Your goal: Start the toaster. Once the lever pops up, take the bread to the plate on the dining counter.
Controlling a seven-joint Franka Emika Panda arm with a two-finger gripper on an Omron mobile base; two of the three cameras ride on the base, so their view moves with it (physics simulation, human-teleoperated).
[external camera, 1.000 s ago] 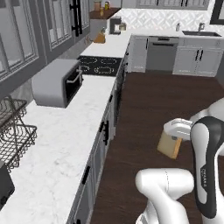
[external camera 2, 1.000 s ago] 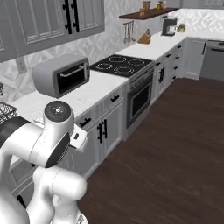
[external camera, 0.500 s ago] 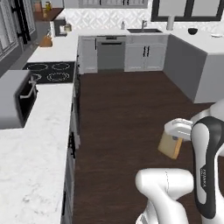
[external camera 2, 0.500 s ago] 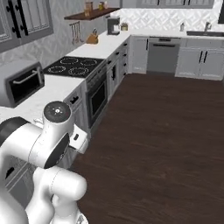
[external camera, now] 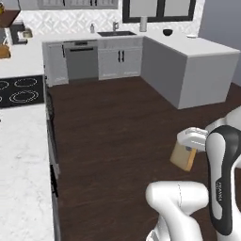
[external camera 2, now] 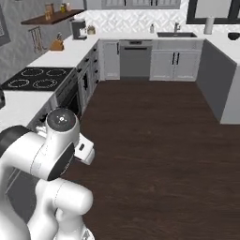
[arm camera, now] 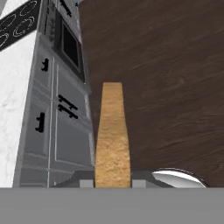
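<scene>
In the left base view the marble worktop (external camera: 21, 188) runs down the left edge with the black cooktop (external camera: 19, 92) on it; a second ago this side held a microwave and a wire rack, and half a second ago the microwave alone, so the whole picture has swung round with the base rather than the things moving. Further right, across the dark wood floor (external camera: 117, 136), stand the dishwasher (external camera: 81, 61) and the sink (external camera: 113, 33) under the window, then a grey peninsula counter (external camera: 197, 52) with a small dark bowl (external camera: 167, 32) on it. At the right edge the gripper (external camera: 189, 149) is clamped on the bread (external camera: 182, 156), which hangs edge-down above the floor, at the same spot beside the arm as before. In the hand view the bread (arm camera: 112, 135) stands edge-on between the finger tips, over the floor beside grey drawer cabinets (arm camera: 52, 122). The right base view has the cooktop (external camera 2: 37, 77) at left and a coffee maker (external camera 2: 78, 29) on the far counter
</scene>
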